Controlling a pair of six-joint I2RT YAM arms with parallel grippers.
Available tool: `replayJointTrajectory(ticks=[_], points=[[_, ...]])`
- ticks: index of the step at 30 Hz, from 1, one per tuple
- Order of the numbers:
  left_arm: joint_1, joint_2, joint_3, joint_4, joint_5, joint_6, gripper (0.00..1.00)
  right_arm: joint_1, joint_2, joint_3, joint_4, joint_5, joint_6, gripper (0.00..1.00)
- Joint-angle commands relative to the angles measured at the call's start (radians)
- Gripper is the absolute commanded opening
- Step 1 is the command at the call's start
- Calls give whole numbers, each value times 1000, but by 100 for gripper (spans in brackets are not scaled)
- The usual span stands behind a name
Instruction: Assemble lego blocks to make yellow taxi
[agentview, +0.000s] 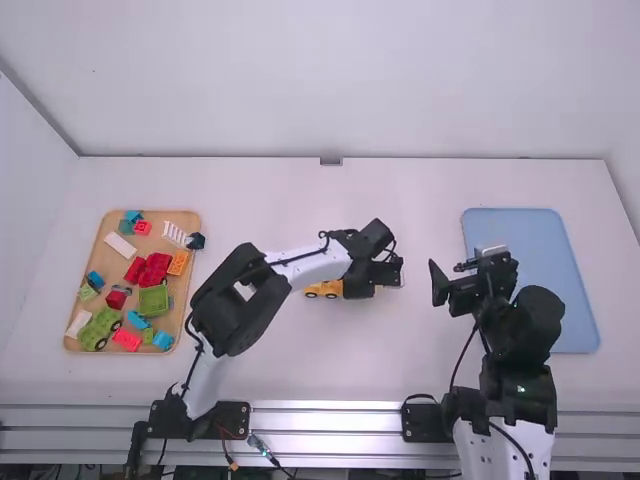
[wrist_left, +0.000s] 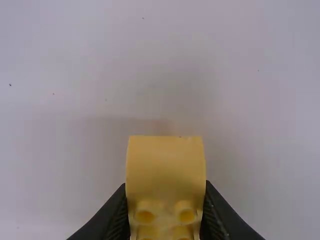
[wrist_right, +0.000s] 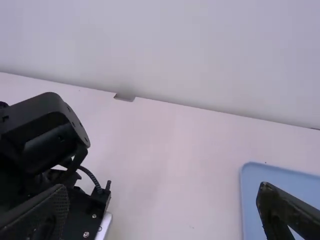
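Across the table (agentview: 300, 375), a blue tray (agentview: 540, 260) by its right edge, a wooden tray (agentview: 172, 216) of loose blocks (agentview: 153, 300) by its left, the right gripper (wrist_right: 162, 195) stands wide while the left gripper (wrist_left: 166, 200) pinches the yellow block (wrist_left: 165, 167) mid-table, the taxi apparently barely begun, most joining left.

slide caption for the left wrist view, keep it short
Yellow block, round studs showing, pinched in the left gripper over the white table
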Motion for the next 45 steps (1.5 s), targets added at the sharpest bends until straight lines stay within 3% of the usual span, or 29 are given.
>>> replayJointTrajectory(ticks=[1,4,5,6,8,10,16,21,23,27,28,30,32,41,43,44,45], points=[[10,11,14,0,-8,15,4,0,-3,-6,5,-12,-1,99],[30,11,14,0,-5,14,11,2,-3,-6,4,-13,-3,99],[34,11,14,0,-5,14,22,2,-3,-6,4,-13,-5,99],[39,11,14,-2,-5,14,32,4,-3,-6,5,-13,-4,99],[42,11,14,0,-5,10,73,14,-3,-6,6,-12,-5,99],[37,11,14,-1,-4,7,98,24,-3,-6,8,-12,-5,99],[35,5,35,-21,-5,-10,100,47,-3,-6,10,-9,-51,99],[84,-71,107,-111,2,-36,63,54,-2,-7,10,-8,-106,99],[116,-100,123,-126,2,-80,60,44,10,-7,19,-8,-110,99],[218,-199,135,-262,183,15,56,11,99,-8,73,-16,-110,99],[243,-219,134,-293,237,50,57,6,132,-8,95,-29,-110,99],[296,-252,134,-350,332,113,74,3,210,-8,154,-84,-119,99],[386,-287,134,-405,407,172,99,16,354,-8,262,-203,-191,99],[552,-293,125,-301,299,-57,99,151,800,51,528,-275,-348,99],[571,-293,107,-318,327,50,99,205,916,97,533,-285,-435,99],[586,-293,88,-339,419,196,99,237,988,128,505,-330,-529,99],[587,-293,85,-340,431,211,99,239,995,131,501,-336,-541,99]])
